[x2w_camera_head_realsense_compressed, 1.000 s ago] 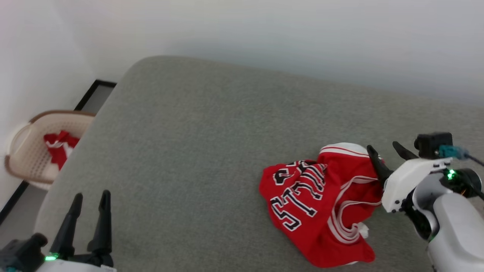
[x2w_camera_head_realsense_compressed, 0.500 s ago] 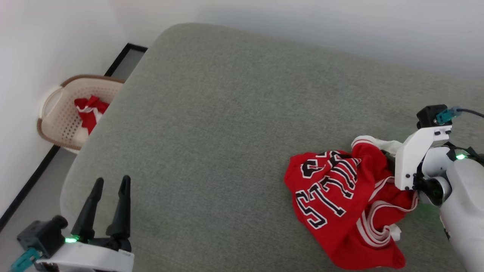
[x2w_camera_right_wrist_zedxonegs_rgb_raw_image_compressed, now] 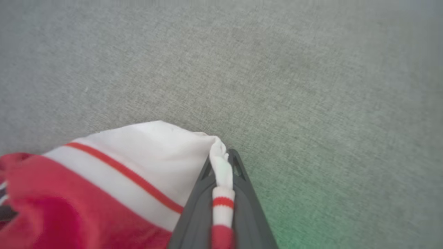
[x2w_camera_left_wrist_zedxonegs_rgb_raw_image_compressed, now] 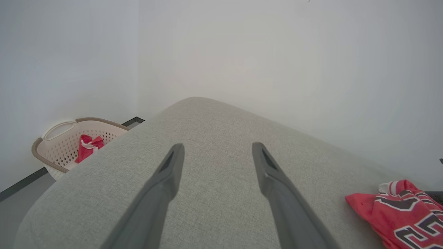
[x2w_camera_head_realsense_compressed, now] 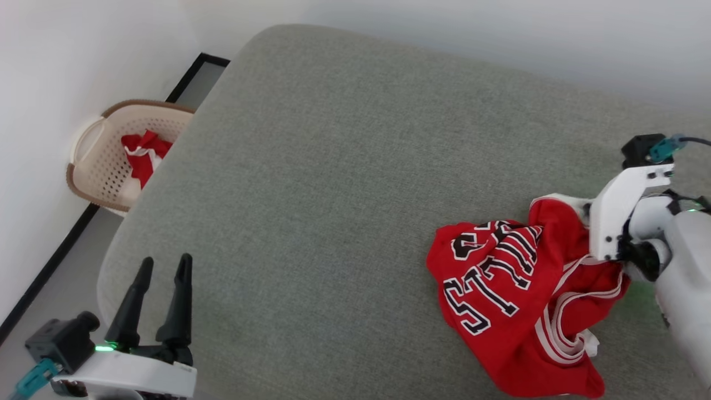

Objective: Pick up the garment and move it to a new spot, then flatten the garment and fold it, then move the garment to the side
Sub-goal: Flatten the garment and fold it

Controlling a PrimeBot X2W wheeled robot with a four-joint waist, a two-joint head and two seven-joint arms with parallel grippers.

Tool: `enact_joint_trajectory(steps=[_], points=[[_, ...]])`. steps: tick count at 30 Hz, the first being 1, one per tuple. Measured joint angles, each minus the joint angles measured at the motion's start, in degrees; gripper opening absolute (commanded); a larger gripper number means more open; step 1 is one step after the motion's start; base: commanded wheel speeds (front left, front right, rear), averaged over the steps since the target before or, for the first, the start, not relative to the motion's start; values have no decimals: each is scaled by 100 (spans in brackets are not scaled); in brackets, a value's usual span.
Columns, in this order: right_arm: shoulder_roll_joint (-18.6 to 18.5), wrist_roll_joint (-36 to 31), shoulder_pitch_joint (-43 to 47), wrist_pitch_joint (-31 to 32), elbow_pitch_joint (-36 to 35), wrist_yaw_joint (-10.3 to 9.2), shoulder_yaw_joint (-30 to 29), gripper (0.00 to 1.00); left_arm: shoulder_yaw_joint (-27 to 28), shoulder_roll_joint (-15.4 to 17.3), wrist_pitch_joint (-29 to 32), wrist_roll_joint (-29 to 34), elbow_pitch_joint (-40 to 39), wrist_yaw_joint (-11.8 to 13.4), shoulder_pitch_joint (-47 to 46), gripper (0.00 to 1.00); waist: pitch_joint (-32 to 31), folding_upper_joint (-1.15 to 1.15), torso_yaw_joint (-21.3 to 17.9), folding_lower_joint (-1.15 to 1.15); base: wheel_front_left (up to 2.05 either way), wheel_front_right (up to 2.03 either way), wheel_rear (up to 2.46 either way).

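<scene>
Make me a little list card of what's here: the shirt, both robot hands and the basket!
jersey: red, crumpled, lying on the right part of the grey cushion
right gripper: shut on jersey's white edge
left gripper: open, holding nothing
basket: beige, beside cushion at left
cloth: red and white, inside basket

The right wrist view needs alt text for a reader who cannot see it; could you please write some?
The right pincer is shut on the white, red-striped trim of the red jersey, whose bunched cloth lies at the lower left. Grey woven upholstery spreads behind.
</scene>
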Motion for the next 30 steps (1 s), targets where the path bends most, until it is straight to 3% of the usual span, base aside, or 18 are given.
enact_joint_trajectory(steps=[14, 21, 30], points=[[-790, 203, 51, -459, -35, -1, -481, 0, 227, 110, 0, 25, -170, 0, 236, 100, -241, 0, -559, 0, 0, 0, 0], [-1079, 327, 700, -475, -59, -1, -968, 0, 258, 167, 0, 46, -194, 0, 330, 100, -363, 0, -931, 0, 0, 0, 0], [-1182, 495, 1804, -469, -119, 1, -1646, 0, 277, 268, 0, 34, -243, 0, 359, 100, -480, 0, -1352, 0, 0, 0, 0]])
